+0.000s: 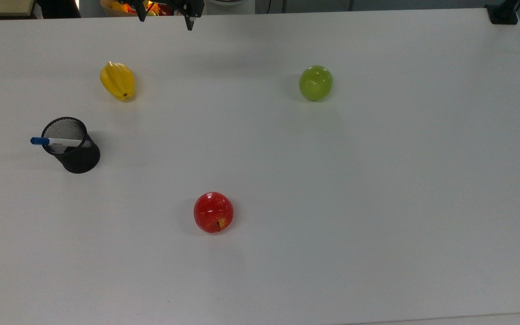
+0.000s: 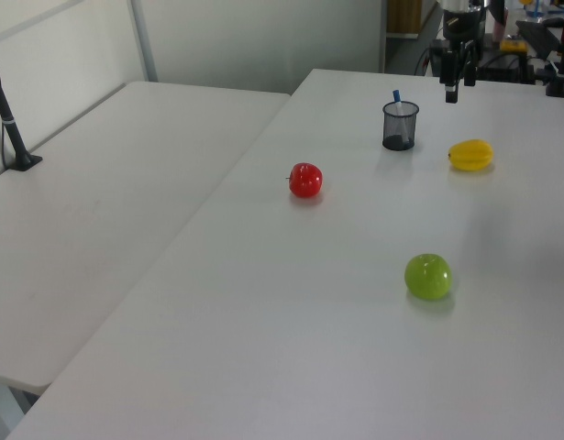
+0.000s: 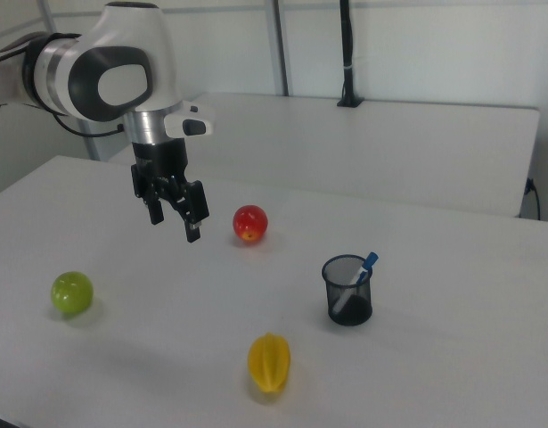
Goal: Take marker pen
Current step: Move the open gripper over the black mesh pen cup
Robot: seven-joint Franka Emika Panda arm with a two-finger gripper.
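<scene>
The marker pen (image 1: 57, 142) is white with a blue cap and leans inside a black mesh pen cup (image 1: 77, 151) at the top view's left; the cap sticks out over the rim. The marker pen (image 3: 355, 281) also stands in the cup (image 3: 348, 292) in the right view, and its blue cap (image 2: 396, 95) pokes above the cup (image 2: 400, 126) in the left view. My gripper (image 3: 174, 223) hangs open and empty above the table, well to the right view's left of the cup. In the top view the gripper (image 1: 165, 20) is at the far edge.
A yellow starfruit (image 1: 118, 81), a green apple (image 1: 316, 83) and a red apple (image 1: 213, 212) lie spread on the white table (image 1: 377, 203). A second white table (image 2: 107, 202) adjoins it. A black post base (image 1: 503, 13) sits at the far right corner.
</scene>
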